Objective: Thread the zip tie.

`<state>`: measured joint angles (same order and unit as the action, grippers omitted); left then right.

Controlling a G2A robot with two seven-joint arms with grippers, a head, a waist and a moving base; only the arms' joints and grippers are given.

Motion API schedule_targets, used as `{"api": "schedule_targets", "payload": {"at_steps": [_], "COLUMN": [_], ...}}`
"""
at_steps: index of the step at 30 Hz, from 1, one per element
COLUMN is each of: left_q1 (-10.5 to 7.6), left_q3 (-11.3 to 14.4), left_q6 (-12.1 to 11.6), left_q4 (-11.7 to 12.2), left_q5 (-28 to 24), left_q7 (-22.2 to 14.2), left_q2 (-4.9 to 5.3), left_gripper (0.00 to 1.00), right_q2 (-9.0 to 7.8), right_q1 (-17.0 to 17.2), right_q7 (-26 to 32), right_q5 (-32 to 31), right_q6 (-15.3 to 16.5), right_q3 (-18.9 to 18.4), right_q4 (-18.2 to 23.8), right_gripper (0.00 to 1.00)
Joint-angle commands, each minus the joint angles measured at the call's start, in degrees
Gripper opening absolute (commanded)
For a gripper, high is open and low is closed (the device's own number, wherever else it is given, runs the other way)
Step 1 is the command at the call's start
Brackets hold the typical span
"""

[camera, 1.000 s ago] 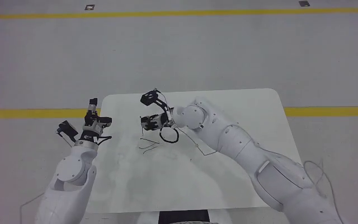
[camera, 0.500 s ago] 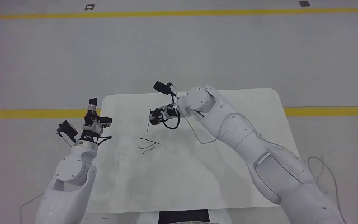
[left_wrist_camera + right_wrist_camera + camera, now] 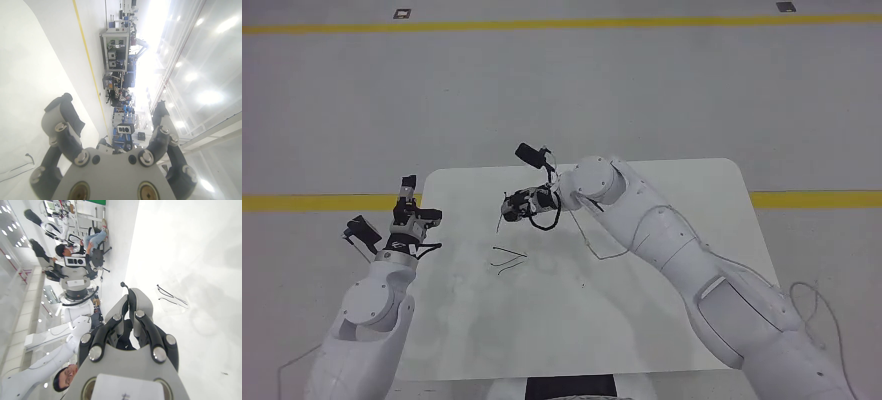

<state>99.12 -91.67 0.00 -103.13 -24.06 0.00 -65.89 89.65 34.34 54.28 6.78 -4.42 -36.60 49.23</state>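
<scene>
Zip tie (image 3: 124, 285) sat pinched in my right gripper (image 3: 129, 297), its head poking out past the closed fingers (image 3: 141, 300), held over the worktop (image 3: 542, 330). Three spare ties (image 3: 509, 259) lay flat on the worktop near it. My left gripper (image 3: 113, 108) hung spread wide open by the worktop's left edge.

**White shells, black linkages**

In the top view the left arm (image 3: 372, 300) at lower left and the right arm (image 3: 672, 240) across the middle are glossy white, rounded segments. A black cable (image 3: 545, 222) loops at the right wrist. The left gripper (image 3: 113, 102) has a grey plate, silver screws, black links and brass-ringed holes. The right gripper (image 3: 130, 294) adds grey finger shells and a white label at the bottom edge.
</scene>
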Motion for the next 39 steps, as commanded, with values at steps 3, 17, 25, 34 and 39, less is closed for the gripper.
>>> {"api": "schedule_targets", "payload": {"at_steps": [3,17,25,34,39], "left_q1": [0.00,0.00,-0.31,-1.59,-1.59], "left_q3": [0.0,0.0,0.1,-1.4,-1.4], "left_q6": [0.0,0.0,-6.4,-19.5,-19.5], "left_q4": [0.0,0.0,0.2,1.6,1.6], "left_q5": [0.0,0.0,5.9,32.7,32.7], "left_q7": [0.0,0.0,-1.1,-1.1,-1.1], "left_q2": [0.00,0.00,0.04,0.79,0.79], "left_gripper": [1.00,1.00,1.00,1.00,1.00], "right_q2": [0.61,2.25,1.97,2.53,2.53], "right_q1": [-0.2,-2.6,-1.0,-3.0,-3.0], "right_q7": [0.0,0.5,-1.6,-1.0,-1.0], "right_q5": [4.8,10.1,11.0,14.2,14.2], "right_q6": [-1.8,-3.8,-6.5,-15.1,-15.1], "right_q3": [-1.7,-2.6,-4.0,-5.4,-5.4], "right_q4": [-1.8,-6.9,-5.1,-7.2,-7.2], "right_gripper": [0.00,0.00,0.00,0.00,0.00]}}
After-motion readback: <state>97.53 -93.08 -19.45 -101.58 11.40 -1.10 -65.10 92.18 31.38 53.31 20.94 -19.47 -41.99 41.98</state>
